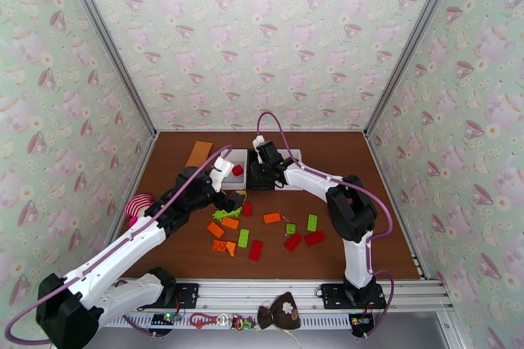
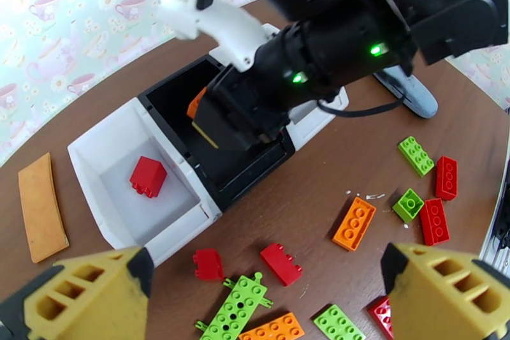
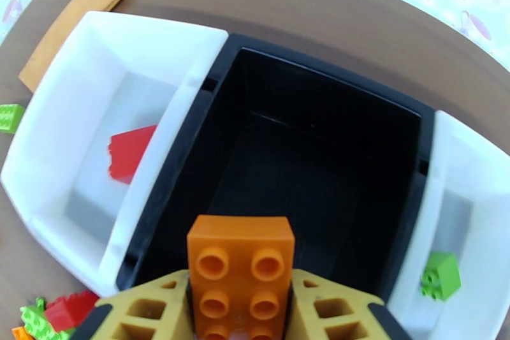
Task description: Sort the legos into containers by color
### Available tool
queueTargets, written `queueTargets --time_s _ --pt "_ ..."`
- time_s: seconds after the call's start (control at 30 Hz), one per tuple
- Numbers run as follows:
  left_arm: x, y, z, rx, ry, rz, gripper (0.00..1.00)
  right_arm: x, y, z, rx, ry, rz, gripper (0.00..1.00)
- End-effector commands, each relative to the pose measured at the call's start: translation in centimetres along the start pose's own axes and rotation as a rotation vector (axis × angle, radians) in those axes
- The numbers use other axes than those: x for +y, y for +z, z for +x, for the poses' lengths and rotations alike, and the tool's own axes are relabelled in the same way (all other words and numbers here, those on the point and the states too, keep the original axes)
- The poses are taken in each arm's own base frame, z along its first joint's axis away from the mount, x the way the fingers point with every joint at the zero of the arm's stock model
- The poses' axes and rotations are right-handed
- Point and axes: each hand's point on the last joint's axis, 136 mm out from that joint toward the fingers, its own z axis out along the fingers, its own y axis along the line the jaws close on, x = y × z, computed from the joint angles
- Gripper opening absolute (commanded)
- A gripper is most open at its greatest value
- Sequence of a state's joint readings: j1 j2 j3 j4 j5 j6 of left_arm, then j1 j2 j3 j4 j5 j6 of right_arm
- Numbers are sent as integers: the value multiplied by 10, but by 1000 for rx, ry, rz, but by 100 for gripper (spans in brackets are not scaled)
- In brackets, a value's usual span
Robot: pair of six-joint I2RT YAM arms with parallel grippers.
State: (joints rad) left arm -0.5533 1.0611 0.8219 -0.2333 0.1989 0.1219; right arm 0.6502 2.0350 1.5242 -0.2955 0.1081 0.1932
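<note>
The right gripper (image 3: 241, 309) pinches an orange brick (image 3: 241, 258) just above the black bin (image 3: 306, 162). The left gripper (image 2: 264, 287) is spread wide over loose bricks (image 2: 354, 223) in front of this bin. The white bin (image 2: 105, 162) touching its left side holds one red brick (image 2: 148, 175).

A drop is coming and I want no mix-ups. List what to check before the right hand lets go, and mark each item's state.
1. Orange brick clamped between the right hand fingers: ok.
2. Brick over the black bin opening: ok, though close to its near wall.
3. No other colour seen inside the black bin: ok.
4. Other colours have their own bins, with a red brick in one white bin and a green brick in the other white bin: ok.
5. Left hand open and apart from the black bin: ok.
6. Height of the brick above the bin floor: cannot tell.
</note>
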Motion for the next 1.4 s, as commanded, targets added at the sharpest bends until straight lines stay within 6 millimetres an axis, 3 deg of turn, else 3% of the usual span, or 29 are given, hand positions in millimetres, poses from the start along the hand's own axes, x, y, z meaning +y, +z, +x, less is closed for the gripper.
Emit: queueTargets --time_s 0.0,0.2,0.37,0.5,0.7,0.83,1.17,1.37 --pt "-5 2 -1 -13 25 24 100 -2 -4 -26 -64 -5 12 40" --pt "-6 -2 -1 -19 28 24 100 -4 -26 -36 -104 2 10 69" --pt "-9 -4 -3 -43 40 17 100 -10 -56 -33 -129 34 19 79" --pt "-22 -1 -7 -81 55 43 100 -19 -81 -17 -129 82 37 86" --pt "-48 9 -8 -111 65 99 100 -37 -112 27 -97 163 77 99" --pt "-69 15 -8 -116 75 158 100 -54 -125 54 -88 247 142 99" --pt "-99 20 0 -100 99 236 100 -64 -142 121 56 242 155 99" --pt "-116 24 4 -101 113 277 100 -91 -151 154 135 321 288 99"
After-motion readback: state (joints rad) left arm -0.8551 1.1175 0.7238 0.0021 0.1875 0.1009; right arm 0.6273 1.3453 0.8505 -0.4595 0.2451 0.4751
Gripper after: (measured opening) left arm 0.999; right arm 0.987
